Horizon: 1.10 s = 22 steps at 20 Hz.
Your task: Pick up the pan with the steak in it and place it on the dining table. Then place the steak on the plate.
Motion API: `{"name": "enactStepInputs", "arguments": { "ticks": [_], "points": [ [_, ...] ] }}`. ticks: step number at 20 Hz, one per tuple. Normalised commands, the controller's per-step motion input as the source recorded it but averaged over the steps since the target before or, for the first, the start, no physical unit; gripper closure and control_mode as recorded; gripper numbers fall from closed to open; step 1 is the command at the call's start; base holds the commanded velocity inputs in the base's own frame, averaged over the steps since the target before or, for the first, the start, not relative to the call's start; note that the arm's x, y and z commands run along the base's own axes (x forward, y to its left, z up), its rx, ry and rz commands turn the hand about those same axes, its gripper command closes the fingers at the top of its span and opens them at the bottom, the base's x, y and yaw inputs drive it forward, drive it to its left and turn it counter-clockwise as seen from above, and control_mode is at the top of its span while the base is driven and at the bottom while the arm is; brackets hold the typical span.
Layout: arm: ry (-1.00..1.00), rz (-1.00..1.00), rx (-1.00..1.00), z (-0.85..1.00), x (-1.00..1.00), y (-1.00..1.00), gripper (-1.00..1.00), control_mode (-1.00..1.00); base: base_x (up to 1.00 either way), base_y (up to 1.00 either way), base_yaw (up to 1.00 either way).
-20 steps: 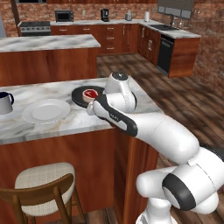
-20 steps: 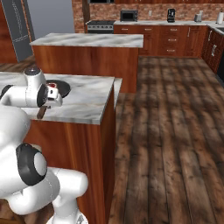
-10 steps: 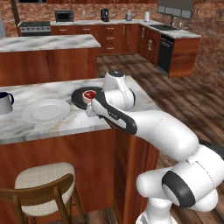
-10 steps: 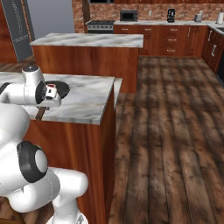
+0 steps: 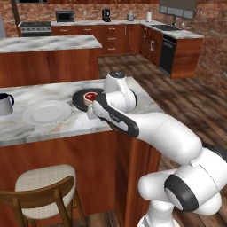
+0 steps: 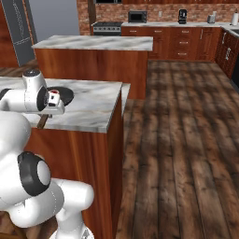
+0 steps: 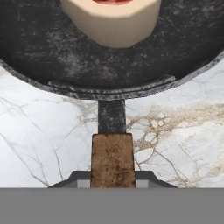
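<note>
fingers (image 7: 113, 178) clamped on pan (image 7: 65, 48) handle at frame bottom, steak (image 7: 111, 19) top centre, pan sat on table (image 7: 39, 140), plate (image 5: 46, 113) left

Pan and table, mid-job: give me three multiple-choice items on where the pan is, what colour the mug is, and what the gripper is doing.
1. Where does the pan sit?
A. on the stove
B. on the dining table, beside the plate
C. on the floor

2. What colour is the mug?
A. white with a dark top
B. red
C. green

3. What is the gripper doing?
A. open above the plate
B. shut on the steak
C. shut on the pan's handle

Answers: 1 B, marble shows under the pan with the plate next to it. 2 A, the left base view shows it. 3 C, in the hand view the wooden handle runs between the fingertips.
</note>
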Motion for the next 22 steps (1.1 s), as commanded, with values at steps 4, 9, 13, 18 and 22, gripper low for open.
{"name": "enactStepInputs", "arguments": {
  "ticks": [4, 9, 13, 18, 22],
  "points": [
    [0.00, 0.00, 0.01, 0.00, -0.31, 0.00, 1.00, -1.00, 0.00, 0.00, 0.00],
    [0.00, -0.01, 0.00, 0.00, -0.38, 0.00, 1.00, -1.00, 0.00, 0.00, 0.00],
    [0.00, 0.00, 0.00, 0.00, 0.00, 0.00, 1.00, -1.00, 0.00, 0.00, 0.00],
    [0.00, 0.00, 0.00, 0.00, 0.00, 0.00, -1.00, -1.00, 0.00, 0.00, 0.00],
    [0.00, -0.01, 0.00, 0.05, 0.00, 0.00, -1.00, -1.00, 0.00, 0.00, 0.00]
  ]
}}
